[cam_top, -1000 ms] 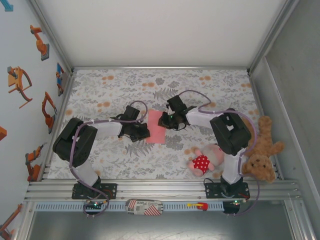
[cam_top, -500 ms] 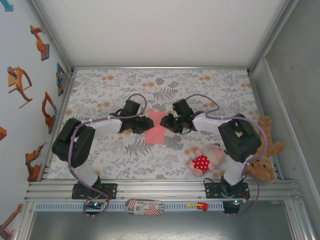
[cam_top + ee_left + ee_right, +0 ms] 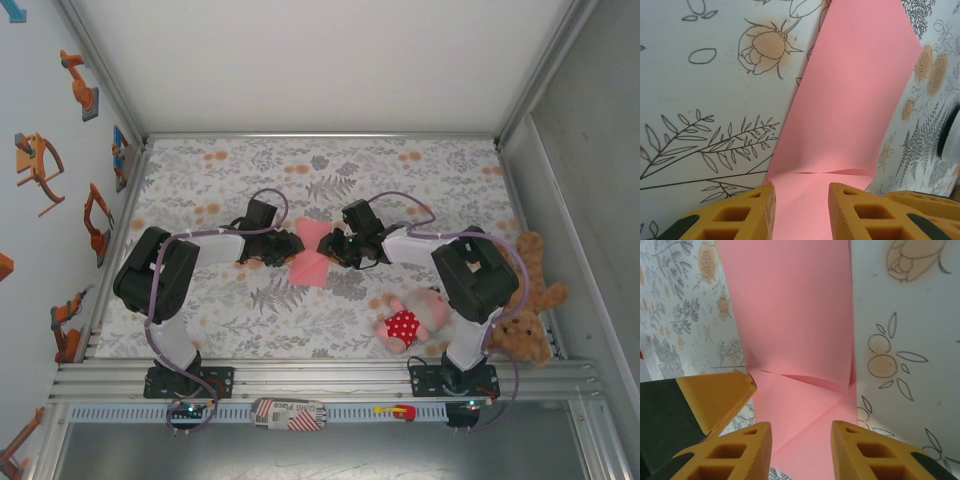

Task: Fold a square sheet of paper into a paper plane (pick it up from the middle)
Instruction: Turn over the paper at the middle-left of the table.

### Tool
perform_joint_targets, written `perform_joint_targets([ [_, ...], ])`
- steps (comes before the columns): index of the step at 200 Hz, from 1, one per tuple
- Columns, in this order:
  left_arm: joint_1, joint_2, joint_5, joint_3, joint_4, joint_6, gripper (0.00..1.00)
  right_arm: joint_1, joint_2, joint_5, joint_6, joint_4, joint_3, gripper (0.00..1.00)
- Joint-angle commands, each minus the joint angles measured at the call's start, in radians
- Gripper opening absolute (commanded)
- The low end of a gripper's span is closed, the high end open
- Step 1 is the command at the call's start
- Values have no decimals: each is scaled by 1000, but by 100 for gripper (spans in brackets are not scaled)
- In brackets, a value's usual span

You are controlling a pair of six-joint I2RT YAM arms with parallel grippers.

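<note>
While both my arms reach in toward the middle of the table (image 3: 200,170), the sheet of paper (image 3: 311,268) lies there on the flowered cloth, between my left gripper (image 3: 283,252) and my right gripper (image 3: 336,248). Each gripper meets the sheet at one side edge, and the two face each other across it.

From my left wrist, my jaws stand apart. The pink sheet runs straight into the gap between the two yellow fingers (image 3: 740,217), and neither pad presses on it as far as I can see. A shallow crease crosses the paper just ahead of the fingertips, and beyond it the sheet stretches away in a long, narrowing strip.

From my right wrist, those jaws are also apart, and the paper again sits in the opening between the fingers (image 3: 870,452). A folded flap overlaps the sheet just ahead of them, with a slanting crease below it. I cannot tell whether the flap lies flat or stands raised.

A pink plush doll (image 3: 405,322) in a red dotted dress lies near the table's near edge toward the right, well apart from the paper. A brown teddy bear (image 3: 525,300) leans at the right edge.
</note>
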Motion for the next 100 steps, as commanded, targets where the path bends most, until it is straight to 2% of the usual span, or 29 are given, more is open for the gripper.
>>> perform_joint_targets([
  [1,10,23,-17,-15,-15,-47,34,7,19,-2,53,62,-19,33],
  [100,10,56,17,-19,-8,-81,33,9,59,5,100,76,-22,35],
])
